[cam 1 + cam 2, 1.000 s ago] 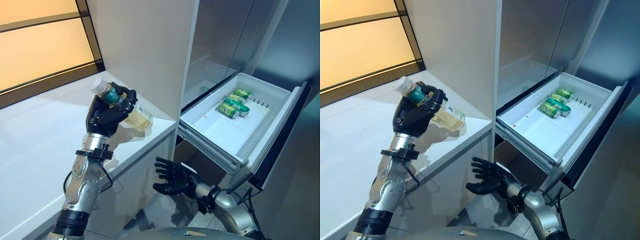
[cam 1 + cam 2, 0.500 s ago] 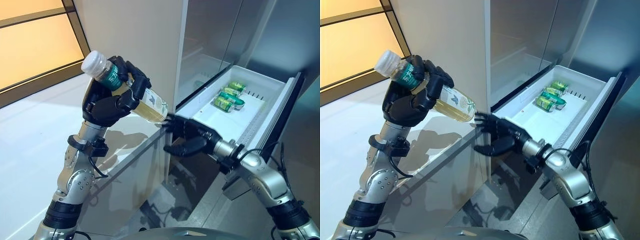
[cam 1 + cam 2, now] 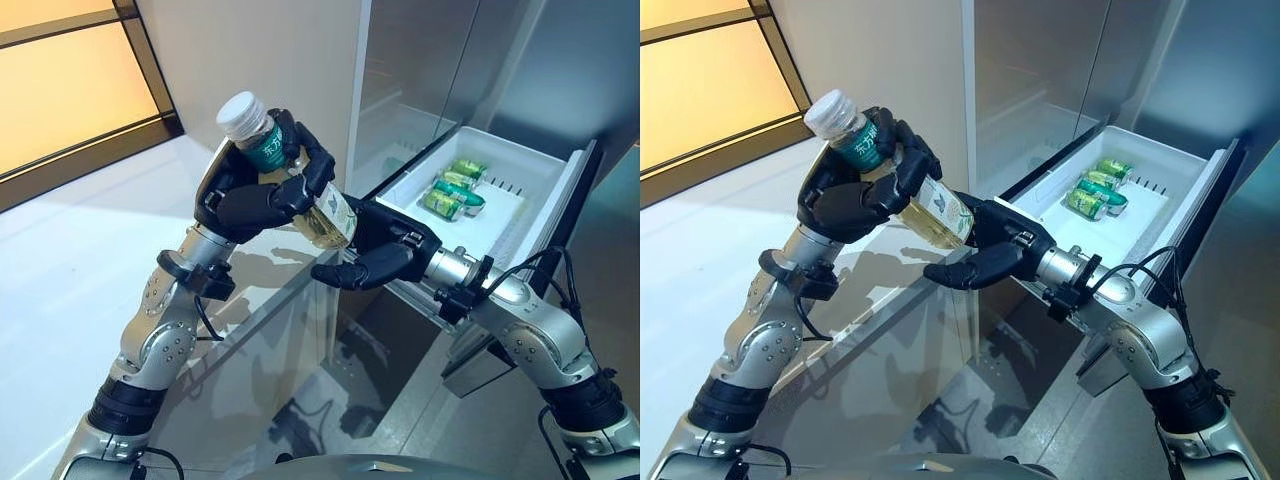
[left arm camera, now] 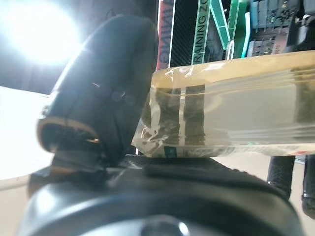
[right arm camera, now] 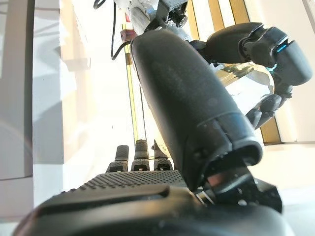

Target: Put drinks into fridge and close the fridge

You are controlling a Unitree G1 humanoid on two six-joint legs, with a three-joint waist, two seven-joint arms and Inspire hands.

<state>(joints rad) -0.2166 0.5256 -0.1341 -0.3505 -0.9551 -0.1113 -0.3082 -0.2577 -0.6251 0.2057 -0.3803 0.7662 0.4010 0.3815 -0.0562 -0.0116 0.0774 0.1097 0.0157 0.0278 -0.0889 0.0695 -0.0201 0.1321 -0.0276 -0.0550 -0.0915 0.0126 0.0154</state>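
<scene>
My left hand (image 3: 250, 200) is shut on a clear bottle (image 3: 266, 148) of yellowish drink with a white cap and a green label. It holds the bottle tilted in the air, past the counter's edge. The bottle also shows in the left wrist view (image 4: 236, 108). My right hand (image 3: 385, 255) is open, its fingers and thumb spread at the bottle's lower end, close to or touching it. The fridge's white drawer (image 3: 545, 205) stands pulled out to the right, behind my right hand. Green cans (image 3: 448, 190) lie in its far part.
A white counter (image 3: 70, 260) runs along the left under a window with a dark frame (image 3: 90, 160). A tall pale cabinet wall (image 3: 260, 50) stands between counter and fridge. The fridge's closed grey doors are above the drawer.
My left hand has carried the bottle right, off the counter toward the drawer. My right hand has risen from low down to the bottle's lower end. The camera has shifted too.
</scene>
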